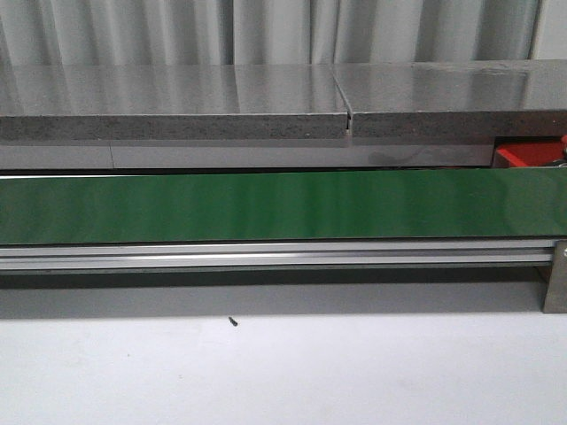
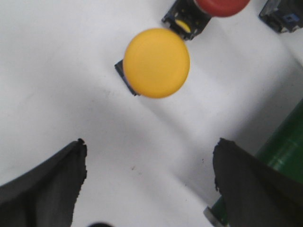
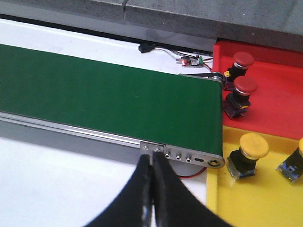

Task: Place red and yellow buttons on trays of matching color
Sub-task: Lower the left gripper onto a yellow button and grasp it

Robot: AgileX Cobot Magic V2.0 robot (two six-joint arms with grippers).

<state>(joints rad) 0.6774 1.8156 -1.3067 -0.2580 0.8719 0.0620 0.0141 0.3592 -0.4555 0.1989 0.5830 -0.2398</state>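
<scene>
Yellow button [image 2: 156, 63] on the white table [image 2: 71, 71] with its cap facing the camera, ahead of the spread left gripper [image 2: 149, 182] fingers, red button [image 2: 222, 5] cut off, red tray [image 3: 274, 94] and yellow tray [image 3: 265, 203] side by side past the green belt's [image 3: 104, 94] end, both cropped, right gripper [image 3: 151, 165] pressed together

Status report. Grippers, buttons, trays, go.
Left gripper open, empty, over yellow button on white table. Right gripper shut, empty, near green belt end. Red tray holds two red buttons; yellow tray two yellow. Nothing blocking.

L gripper [image 2: 149, 184]: dark fingers spread wide, nothing between. R gripper [image 3: 152, 189]: black curved fingers pressed together, empty.
</scene>
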